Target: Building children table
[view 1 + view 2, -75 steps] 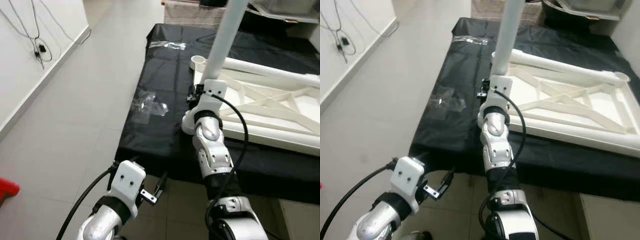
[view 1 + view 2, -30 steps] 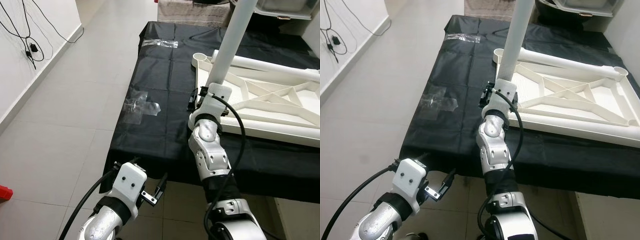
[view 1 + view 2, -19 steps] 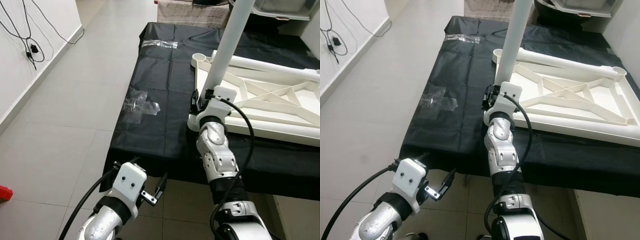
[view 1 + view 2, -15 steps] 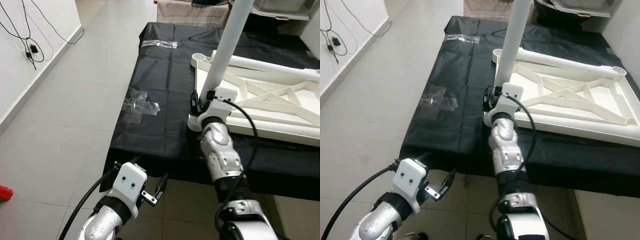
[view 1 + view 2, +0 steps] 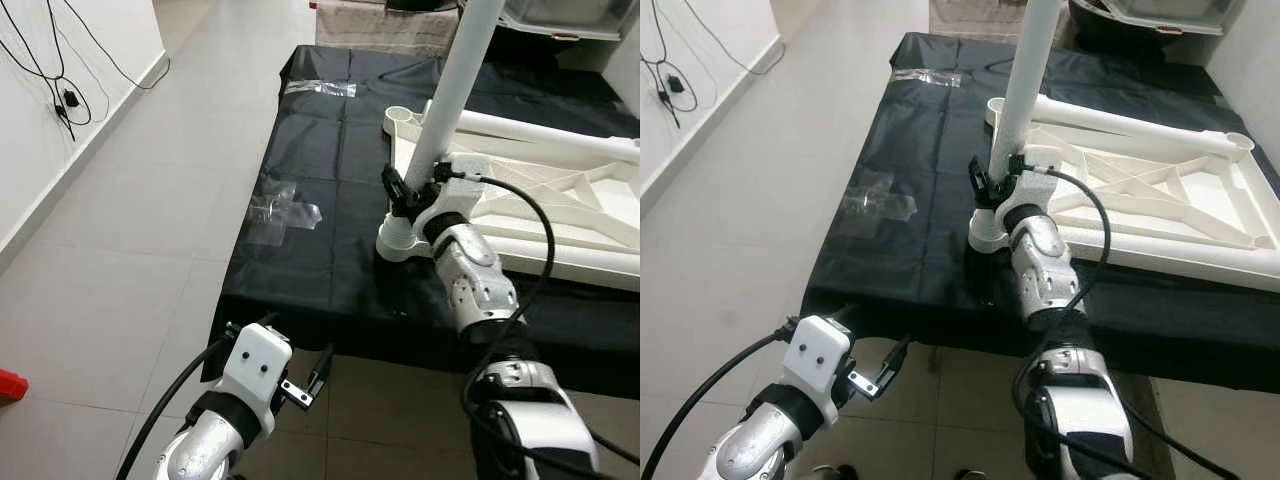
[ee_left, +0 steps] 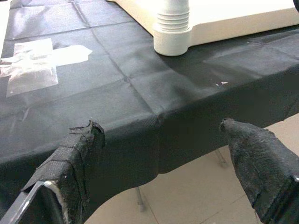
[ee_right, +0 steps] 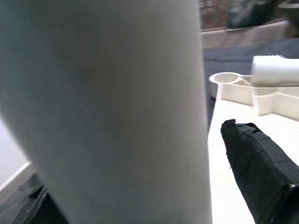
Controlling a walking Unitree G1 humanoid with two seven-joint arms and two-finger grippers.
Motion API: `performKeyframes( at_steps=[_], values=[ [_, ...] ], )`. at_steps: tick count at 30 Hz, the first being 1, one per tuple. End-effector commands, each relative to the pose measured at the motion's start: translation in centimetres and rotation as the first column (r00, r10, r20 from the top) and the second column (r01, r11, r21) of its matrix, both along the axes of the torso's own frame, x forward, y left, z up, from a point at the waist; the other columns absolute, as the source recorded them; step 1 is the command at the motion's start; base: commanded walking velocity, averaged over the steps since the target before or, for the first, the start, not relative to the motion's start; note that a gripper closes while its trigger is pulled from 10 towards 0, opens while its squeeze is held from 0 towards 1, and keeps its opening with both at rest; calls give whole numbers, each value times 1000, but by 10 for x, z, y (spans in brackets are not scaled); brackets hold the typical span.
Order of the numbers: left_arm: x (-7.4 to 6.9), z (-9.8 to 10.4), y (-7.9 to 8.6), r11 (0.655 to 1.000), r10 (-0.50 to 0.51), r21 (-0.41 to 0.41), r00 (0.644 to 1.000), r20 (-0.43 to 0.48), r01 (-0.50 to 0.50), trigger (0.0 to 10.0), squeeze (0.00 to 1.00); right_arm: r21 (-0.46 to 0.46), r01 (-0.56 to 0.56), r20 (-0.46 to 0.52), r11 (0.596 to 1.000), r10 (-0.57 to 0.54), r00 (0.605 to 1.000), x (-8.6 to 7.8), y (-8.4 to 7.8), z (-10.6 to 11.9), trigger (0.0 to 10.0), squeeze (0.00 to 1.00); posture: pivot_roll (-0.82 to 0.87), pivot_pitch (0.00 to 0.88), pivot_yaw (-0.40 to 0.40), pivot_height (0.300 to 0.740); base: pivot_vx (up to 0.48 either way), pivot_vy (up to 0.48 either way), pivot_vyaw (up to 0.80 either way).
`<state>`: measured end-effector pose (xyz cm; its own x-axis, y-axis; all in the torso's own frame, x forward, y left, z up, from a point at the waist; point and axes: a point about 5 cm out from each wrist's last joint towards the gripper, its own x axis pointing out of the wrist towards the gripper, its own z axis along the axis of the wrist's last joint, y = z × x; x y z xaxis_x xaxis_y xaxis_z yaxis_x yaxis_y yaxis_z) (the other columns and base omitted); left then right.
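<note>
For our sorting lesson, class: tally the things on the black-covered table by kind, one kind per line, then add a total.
White table top, lying upside down: 1
White table legs: 2, one upright in the open right pincer, one lying along the far side
Clear tape pieces: 2, near and far
Total: 5

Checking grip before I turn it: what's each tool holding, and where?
Right tool is open around the white table leg near its lower end, above the corner socket. Left tool holds nothing.
</note>
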<state>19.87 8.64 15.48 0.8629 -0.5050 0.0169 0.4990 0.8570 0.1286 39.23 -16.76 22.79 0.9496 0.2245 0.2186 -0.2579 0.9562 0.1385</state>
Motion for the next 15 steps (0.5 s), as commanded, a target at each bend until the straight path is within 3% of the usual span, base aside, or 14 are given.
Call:
performKeyframes(
  at_steps=[1, 11, 13, 15],
  values=[
    [-1, -6, 0, 1000, -4, 8, 1000, -26, 4, 10000, 0, 8, -37, 12, 999, 37, 999, 1, -7, 3, 10000, 0, 89, 201, -39, 740, 0, 0, 0],
    [-1, -5, 0, 1000, -1, 7, 1000, -25, 1, 10000, 0, -12, -132, 16, 991, 132, 991, 6, -20, 11, 10000, 0, 91, 203, -40, 740, 0, 0, 0],
    [-1, -5, 0, 1000, -2, 7, 1000, -25, 2, 10000, 0, -35, -224, 14, 974, 224, 974, 8, -25, 19, 10000, 0, 93, 206, -39, 740, 0, 0, 0],
    [-2, -5, 1, 1000, -2, 8, 1000, -25, 2, 10000, 0, -37, -248, 13, 968, 249, 969, 8, -25, 19, 10000, 0, 93, 206, -39, 740, 0, 0, 0]
  ],
)
